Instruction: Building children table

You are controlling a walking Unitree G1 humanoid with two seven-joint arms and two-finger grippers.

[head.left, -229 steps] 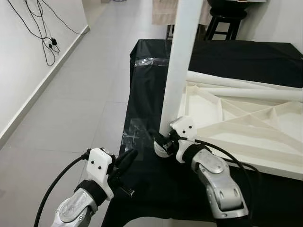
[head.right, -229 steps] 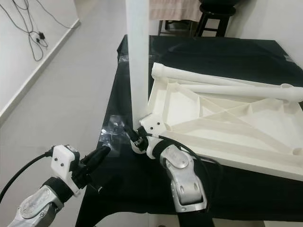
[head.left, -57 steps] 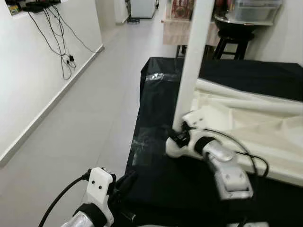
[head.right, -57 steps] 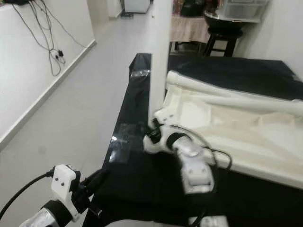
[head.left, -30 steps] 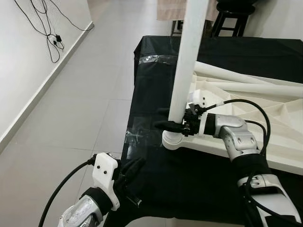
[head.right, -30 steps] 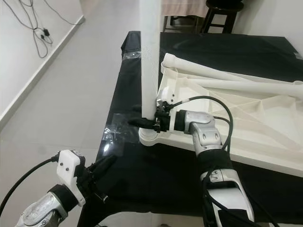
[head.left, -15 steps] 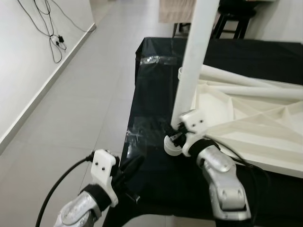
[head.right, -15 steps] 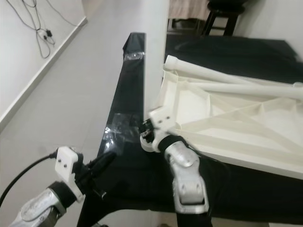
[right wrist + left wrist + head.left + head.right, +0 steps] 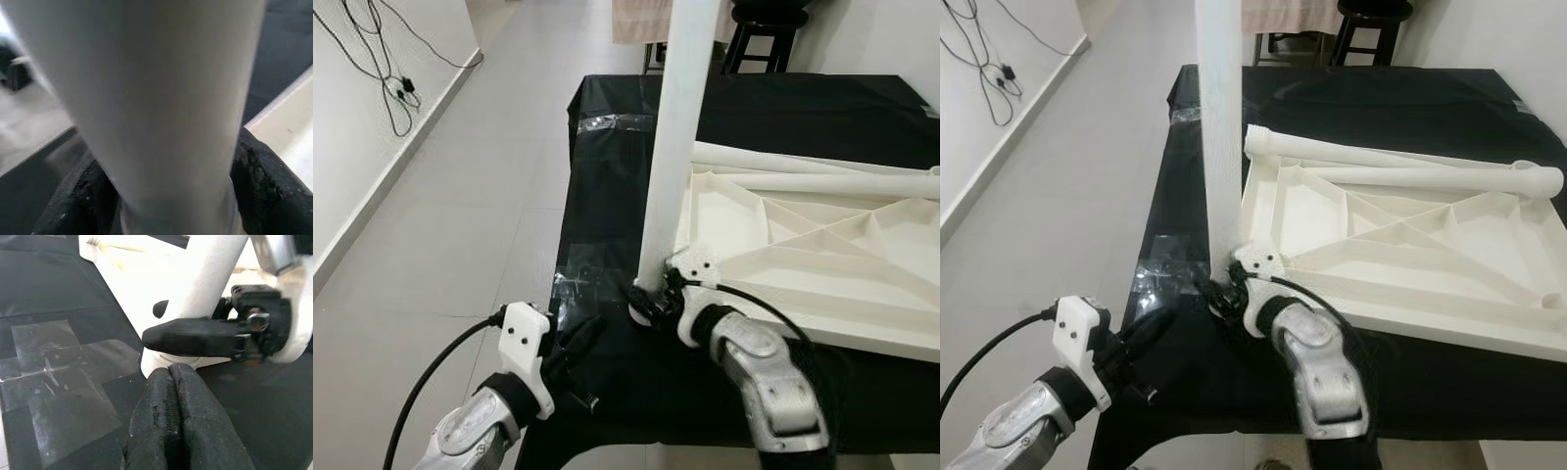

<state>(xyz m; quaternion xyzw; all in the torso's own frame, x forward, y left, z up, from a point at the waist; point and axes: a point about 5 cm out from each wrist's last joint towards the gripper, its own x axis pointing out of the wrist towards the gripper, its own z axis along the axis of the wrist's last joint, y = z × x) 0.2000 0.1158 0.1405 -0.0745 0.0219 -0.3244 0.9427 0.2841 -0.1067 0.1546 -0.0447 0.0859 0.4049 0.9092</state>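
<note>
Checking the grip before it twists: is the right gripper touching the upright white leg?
Touching: the right wrist view shows both fingers pressed against the leg.

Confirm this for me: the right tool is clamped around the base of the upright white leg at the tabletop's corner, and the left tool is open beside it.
One thing is wrong: the left tool is shut, its fingers pressed together, as the left wrist view shows. The rest holds: the right tool is clamped around the base of the upright white leg at the tabletop's corner.
</note>
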